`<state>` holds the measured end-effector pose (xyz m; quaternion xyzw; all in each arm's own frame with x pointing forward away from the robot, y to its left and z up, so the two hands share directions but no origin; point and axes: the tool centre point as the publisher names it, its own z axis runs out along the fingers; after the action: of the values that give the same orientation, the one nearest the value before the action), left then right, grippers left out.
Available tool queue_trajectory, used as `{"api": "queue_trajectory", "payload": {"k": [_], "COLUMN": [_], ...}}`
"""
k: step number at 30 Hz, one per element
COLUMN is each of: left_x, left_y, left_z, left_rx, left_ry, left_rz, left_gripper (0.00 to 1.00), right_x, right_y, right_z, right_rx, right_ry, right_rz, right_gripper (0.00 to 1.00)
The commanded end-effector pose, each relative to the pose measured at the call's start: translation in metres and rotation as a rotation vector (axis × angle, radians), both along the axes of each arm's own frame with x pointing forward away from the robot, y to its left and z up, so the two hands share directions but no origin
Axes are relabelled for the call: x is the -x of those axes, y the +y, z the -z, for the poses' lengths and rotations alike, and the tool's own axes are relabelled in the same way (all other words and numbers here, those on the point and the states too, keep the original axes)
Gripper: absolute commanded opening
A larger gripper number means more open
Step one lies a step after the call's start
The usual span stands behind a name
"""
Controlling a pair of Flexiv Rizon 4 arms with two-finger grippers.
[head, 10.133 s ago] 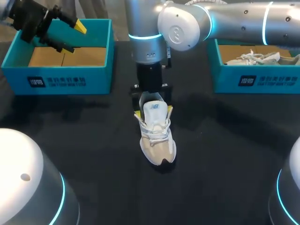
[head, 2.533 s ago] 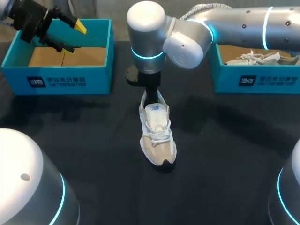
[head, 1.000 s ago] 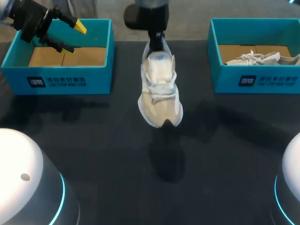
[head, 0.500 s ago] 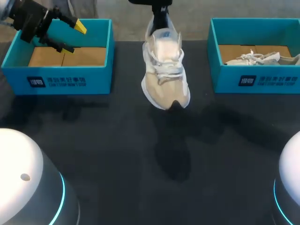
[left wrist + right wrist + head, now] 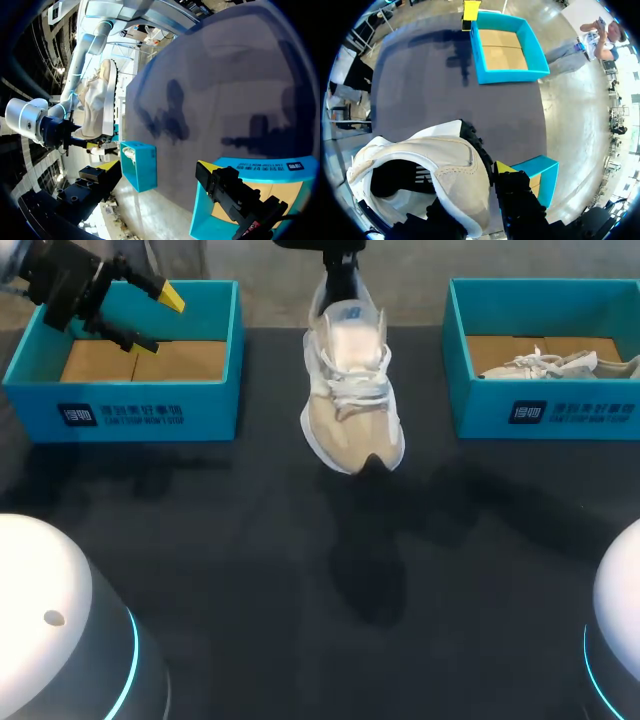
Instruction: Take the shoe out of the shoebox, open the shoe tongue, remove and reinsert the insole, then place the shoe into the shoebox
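Observation:
A white and beige shoe (image 5: 352,390) hangs in the air over the table's far middle, toe pointing toward the near side. My right gripper (image 5: 339,282) is shut on its heel collar from above. In the right wrist view the right gripper (image 5: 479,196) pinches the padded heel wall of the shoe (image 5: 427,165), one finger inside and one outside. My left gripper (image 5: 140,312) stands open over the empty left shoebox (image 5: 135,395), nothing between its fingers. In the left wrist view the left gripper (image 5: 157,167) is wide open, the shoe (image 5: 97,105) far ahead of it.
A second teal shoebox (image 5: 545,412) at the far right holds another white shoe (image 5: 555,362). The black table (image 5: 300,570) lies bare under the lifted shoe, with its shadow there. Both boxes (image 5: 502,47) (image 5: 540,170) show in the right wrist view.
The right gripper has lifted the shoe much higher and slightly to the right, then held still. The left arm has not moved.

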<state>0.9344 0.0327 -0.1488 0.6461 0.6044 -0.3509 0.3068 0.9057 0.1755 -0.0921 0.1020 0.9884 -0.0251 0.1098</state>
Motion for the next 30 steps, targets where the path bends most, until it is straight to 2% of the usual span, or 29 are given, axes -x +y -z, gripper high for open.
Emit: {"api": "queue_trajectory", "payload": {"k": [1,4,8,10,11,13,14,16,17,19,20,30], "left_x": [0.000,0.000,0.000,0.000,0.000,0.000,0.000,0.000,0.000,0.000,0.000,0.000], "left_y": [0.000,0.000,0.000,0.000,0.000,0.000,0.000,0.000,0.000,0.000,0.000,0.000], "left_z": [0.000,0.000,0.000,0.000,0.000,0.000,0.000,0.000,0.000,0.000,0.000,0.000], "left_rx": [-0.003,-0.003,-0.003,-0.003,-0.003,-0.003,-0.003,-0.003,-0.003,-0.003,-0.003,-0.003], "left_ry": [0.000,0.000,0.000,0.000,0.000,0.000,0.000,0.000,0.000,0.000,0.000,0.000], "left_rz": [0.000,0.000,0.000,0.000,0.000,0.000,0.000,0.000,0.000,0.000,0.000,0.000], "left_gripper": [1.00,1.00,1.00,1.00,1.00,1.00,1.00,1.00,1.00,1.00,1.00,1.00], "right_x": [0.000,0.000,-0.019,-0.020,-0.031,-0.032,-0.042,-0.046,-0.056,-0.059,-0.069,-0.111], "right_y": [-0.001,-0.001,-0.016,-0.018,-0.031,-0.033,-0.048,-0.054,-0.070,-0.075,-0.093,-0.177], "right_z": [-0.002,-0.002,-0.001,-0.001,-0.001,-0.001,-0.001,-0.001,0.000,0.000,0.000,0.005], "right_rx": [-0.001,-0.001,-0.008,-0.008,-0.007,-0.007,-0.002,0.003,0.014,0.017,0.018,0.071], "right_ry": [0.002,0.002,0.001,0.002,0.005,0.005,0.010,0.012,0.012,0.007,0.001,0.008], "right_rz": [-0.001,-0.001,0.007,0.007,0.005,0.004,-0.004,-0.006,-0.011,-0.008,-0.001,0.012], "right_gripper": [0.00,0.00,0.00,0.00,0.00,0.00,0.00,0.00,0.00,0.00,0.00,0.00]}}
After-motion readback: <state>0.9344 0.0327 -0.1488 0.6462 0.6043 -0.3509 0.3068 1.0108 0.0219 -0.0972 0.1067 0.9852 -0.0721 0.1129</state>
